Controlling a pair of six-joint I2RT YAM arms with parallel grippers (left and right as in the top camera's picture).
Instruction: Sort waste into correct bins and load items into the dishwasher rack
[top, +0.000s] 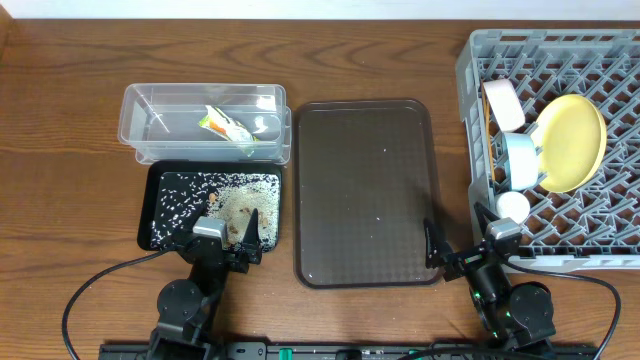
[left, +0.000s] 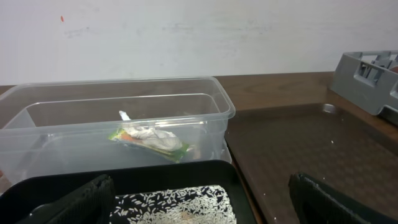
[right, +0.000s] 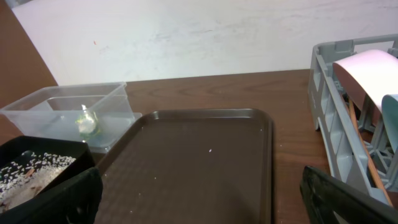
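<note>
The left gripper (top: 233, 238) is held well above the near edge of the shallow black tray (top: 146, 225), its two fingers spread wide with nothing between them. The right gripper (top: 463, 250) sits by the near right corner of the dark brown serving tray (top: 365, 190), likewise spread and empty. Ahead of the left gripper, white rice crumbs (top: 185, 205) and a brownish patch of food scraps (top: 238, 205) cover the black tray's floor. Just behind that tray stands the clear tub (top: 137, 112), with the crumpled green-and-orange wrapper (top: 228, 127) lying inside. The serving tray between the arms is bare apart from a few pale specks. At the far right, the grey dishwasher rack (top: 560, 45) holds the pale-yellow plate (top: 570, 140) leaning on edge. The white bowl (top: 503, 103) and light-blue bowl (top: 520, 160) lie on their sides beside the plate, and the small white cup (top: 513, 206) is near the rack's front left corner. A thin brown line along the rack's left wall looks like the chopsticks (top: 487, 130). Sorting and loading appear done, so the step in hand is most likely parking the arms. To do that well, keep both pairs of fingers apart, keep the left gripper clear of the black tray's rim while drawing back, and keep the right gripper off the rack's wall.
</note>
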